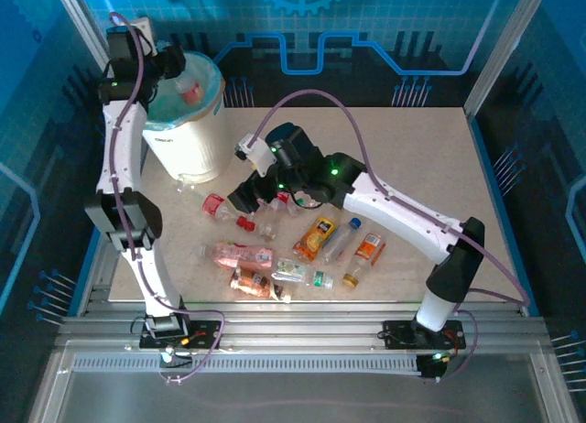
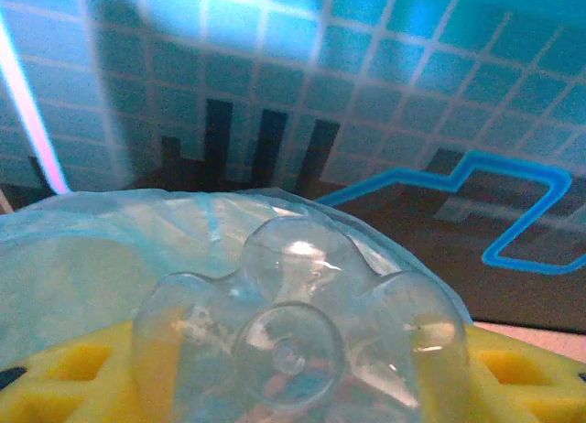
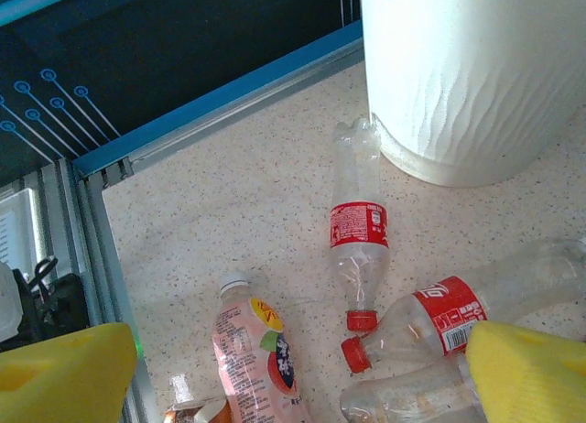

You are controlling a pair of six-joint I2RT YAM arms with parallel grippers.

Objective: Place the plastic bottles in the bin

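White round bin (image 1: 188,153), lined with a pale green bag (image 1: 212,80), stands upright at the far left of the table (image 1: 412,167). One clear bottle (image 2: 293,341) sits above its mouth. About ten crushed bottles (image 1: 275,254) lie sideways nearby. A red-labelled bottle (image 3: 359,231) has its base almost against the bin's foot.

The speckled beige desk (image 1: 430,157) carries the white bin (image 1: 188,153), which stands upright at its far left. From the middle to the near edge, plastic bottles (image 1: 298,275) lie on their sides in a loose cluster. A red-labelled bottle (image 3: 359,226) lies with its base just beside the bin's foot. A pink bottle (image 3: 249,354) lies nearer. An orange-labelled bottle (image 1: 316,237) and a blue-capped bottle (image 1: 345,238) lie side by side further right.
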